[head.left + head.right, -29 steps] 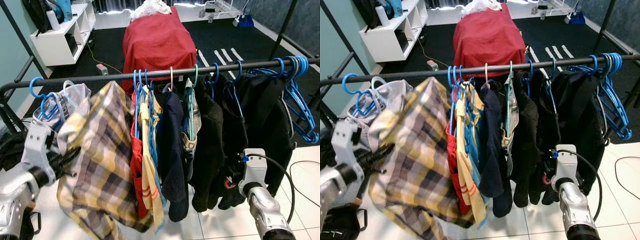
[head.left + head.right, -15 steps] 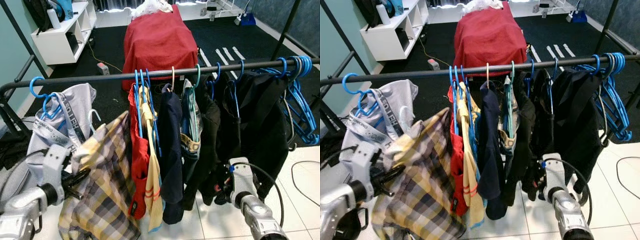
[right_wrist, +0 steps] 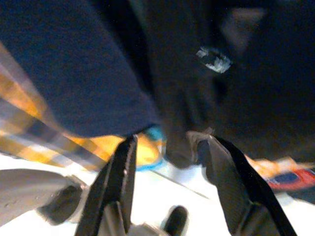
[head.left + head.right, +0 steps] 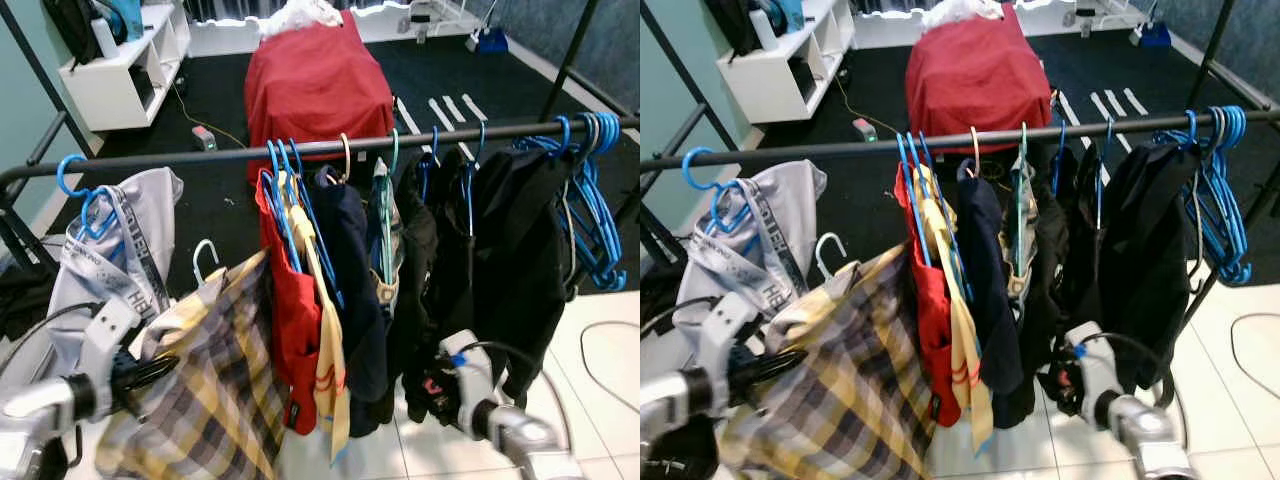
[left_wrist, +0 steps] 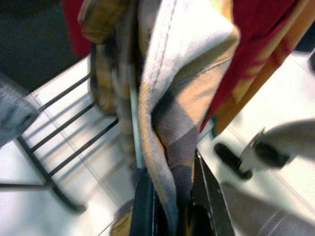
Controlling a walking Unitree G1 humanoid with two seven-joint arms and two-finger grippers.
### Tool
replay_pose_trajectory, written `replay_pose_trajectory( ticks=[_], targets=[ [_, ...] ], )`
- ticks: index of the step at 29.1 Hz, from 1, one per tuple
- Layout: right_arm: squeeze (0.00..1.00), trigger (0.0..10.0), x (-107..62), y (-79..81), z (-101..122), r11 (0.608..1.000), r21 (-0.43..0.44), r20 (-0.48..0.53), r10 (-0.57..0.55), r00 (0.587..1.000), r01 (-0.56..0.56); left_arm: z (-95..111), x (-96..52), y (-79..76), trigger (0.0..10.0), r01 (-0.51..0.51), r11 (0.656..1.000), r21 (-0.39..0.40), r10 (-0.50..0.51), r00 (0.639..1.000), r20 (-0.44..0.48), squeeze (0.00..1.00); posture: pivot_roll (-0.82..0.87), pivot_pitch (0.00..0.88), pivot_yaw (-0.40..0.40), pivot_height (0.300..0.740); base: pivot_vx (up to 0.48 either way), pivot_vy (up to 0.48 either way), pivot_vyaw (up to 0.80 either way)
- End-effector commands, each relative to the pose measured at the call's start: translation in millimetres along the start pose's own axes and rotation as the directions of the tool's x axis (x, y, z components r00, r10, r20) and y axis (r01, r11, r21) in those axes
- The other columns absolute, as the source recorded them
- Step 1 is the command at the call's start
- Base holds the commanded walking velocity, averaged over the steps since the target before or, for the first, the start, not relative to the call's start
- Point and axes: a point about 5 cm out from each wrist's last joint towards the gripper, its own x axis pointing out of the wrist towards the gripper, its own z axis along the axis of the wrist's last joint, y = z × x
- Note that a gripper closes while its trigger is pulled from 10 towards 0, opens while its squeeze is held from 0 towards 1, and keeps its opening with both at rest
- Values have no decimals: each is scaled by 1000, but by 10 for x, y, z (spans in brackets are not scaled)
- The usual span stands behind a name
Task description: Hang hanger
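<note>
Two grippers are up: my left gripper [image 5: 174,196] is clamped on the plaid shirt [image 4: 215,390] with its white hanger [image 4: 204,256] below the rail [image 4: 200,157]; my right gripper [image 3: 170,167] gapes beneath the dark clothes [image 4: 500,250].

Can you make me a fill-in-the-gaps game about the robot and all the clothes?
1. The left pincer is shut on the yellow ____ shirt.
2. The shirt's white hook sits ____ the black rail, not on it.
3. The right pincer is ____, near the dark clothes.
4. The empty hangers are ____.

Missing words: checked; below; open; blue
</note>
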Motion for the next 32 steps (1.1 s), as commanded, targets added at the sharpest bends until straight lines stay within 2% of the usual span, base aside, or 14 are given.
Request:
replay_pose_trajectory(
  ticks=[1,2,4,8,10,11,12,14,19,25,32],
  targets=[
    [0,10000,-121,80,92,990,26,60,134,989,-136,53,-142,-31,10000,105,994,35,-105,994,-12,0,-115,123,65,740,0,0,0],
    [0,10000,-121,80,92,990,26,60,134,989,-136,53,-142,-31,10000,105,994,35,-105,994,-12,0,-115,123,65,740,0,0,0],
    [0,10000,-283,209,212,960,9,106,277,955,-280,165,-187,-103,10000,203,977,66,-203,979,2,0,-115,127,65,740,0,0,0],
    [0,10000,-260,203,196,966,-12,85,257,963,-257,247,-91,-114,10000,200,976,83,-204,978,43,0,-114,127,66,740,0,0,0],
    [0,10000,-93,80,44,996,-12,27,90,996,-89,196,114,-120,10000,144,987,75,-149,986,77,0,-114,124,68,740,0,0,0],
    [0,10000,-93,80,44,996,-12,27,90,996,-89,196,114,-120,10000,144,987,75,-149,986,77,0,-114,124,68,740,0,0,0],
    [0,10000,-32,38,-4,1000,-13,8,17,1000,-17,163,194,-132,10000,123,990,68,-129,988,89,0,-113,124,68,740,0,0,0],
    [0,10000,47,-24,-36,993,29,-10,-111,994,111,92,362,-182,10000,95,995,-1,-94,987,129,0,-113,125,67,740,0,0,0],
    [0,10000,42,-43,61,982,69,16,-177,984,176,61,484,-277,10000,123,990,-69,-111,981,160,0,-119,128,66,740,0,0,0],
    [0,10000,126,-99,62,960,83,-5,-267,964,267,174,597,-302,10000,127,989,-76,-107,969,222,0,-117,125,61,740,0,0,0],
    [0,10000,208,-93,5,942,102,-31,-317,948,318,311,791,-331,10000,105,993,-59,-85,957,277,0,-120,127,60,740,0,0,-775]
  ],
)
